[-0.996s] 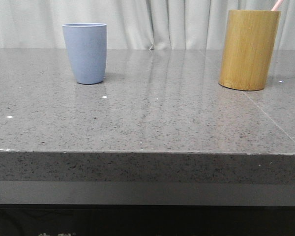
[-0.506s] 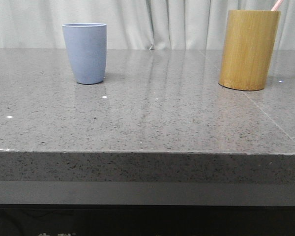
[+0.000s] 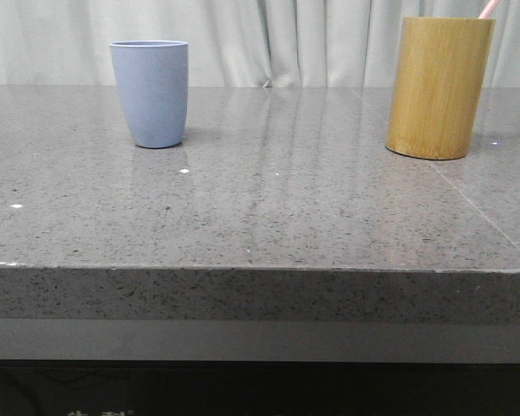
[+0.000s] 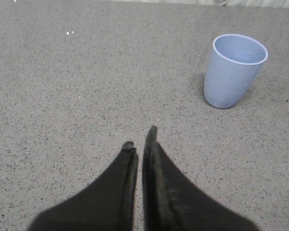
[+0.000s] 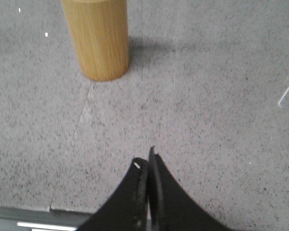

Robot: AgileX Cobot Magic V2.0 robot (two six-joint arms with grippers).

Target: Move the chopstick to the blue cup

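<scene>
Both grippers are closed on nothing: the right gripper (image 5: 147, 166) faces the bamboo holder (image 5: 97, 38), the left gripper (image 4: 139, 139) faces the blue cup (image 4: 233, 70). The chopstick (image 3: 488, 8) stands steeply in that holder, so the right arm looks nearer.

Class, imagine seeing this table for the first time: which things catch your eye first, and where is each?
The tall bamboo holder stands far right on the grey table, a pink chopstick tip poking from its top. The blue cup stands far left. Each wrist view shows a shut black pincer, left and right.
</scene>
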